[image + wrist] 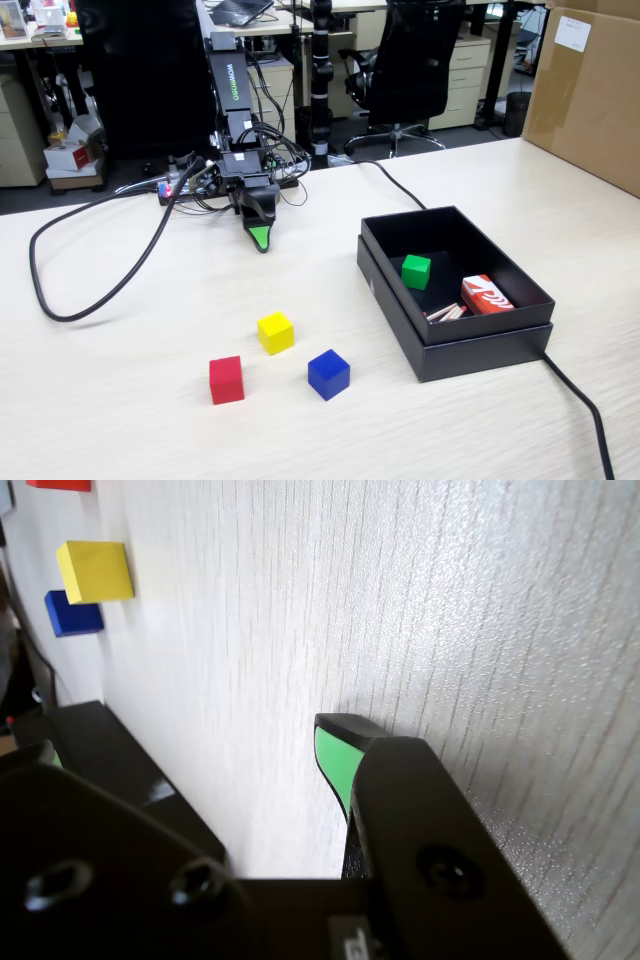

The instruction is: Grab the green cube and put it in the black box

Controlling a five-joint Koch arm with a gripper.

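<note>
Inside the matte black box (470,330) sits the plain-faced green cube (416,271).

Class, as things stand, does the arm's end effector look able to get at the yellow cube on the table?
Probably yes. The yellow cube sits in the open on the table, apart from the red cube and blue cube, with bare tabletop between it and the end effector.
</note>
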